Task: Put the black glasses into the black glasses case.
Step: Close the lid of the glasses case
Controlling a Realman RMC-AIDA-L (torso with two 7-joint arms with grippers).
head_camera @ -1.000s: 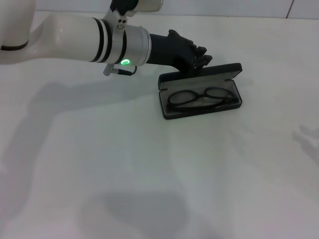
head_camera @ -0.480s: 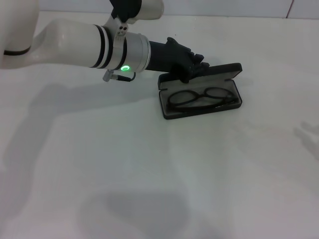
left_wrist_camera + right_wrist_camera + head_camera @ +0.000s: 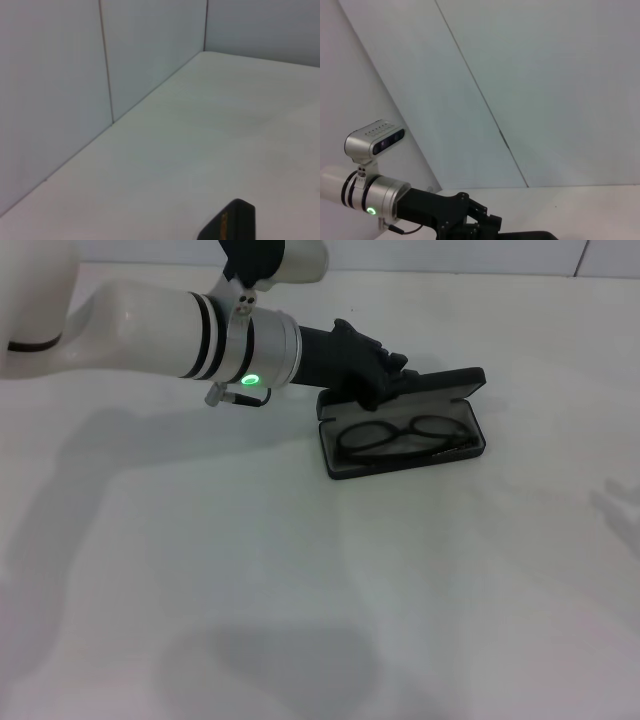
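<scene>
Seemingly, the left gripper (image 3: 385, 378) is set against the raised lid of the black glasses case (image 3: 402, 436), at its back edge; whether its fingers are parted or closed cannot be told. The black glasses (image 3: 400, 437) are already laid inside the grey-lined tray, so the lid is judged to be the next thing pushed shut. The left arm is stretched low across the table (image 3: 300, 580), wrist nearly level.
</scene>
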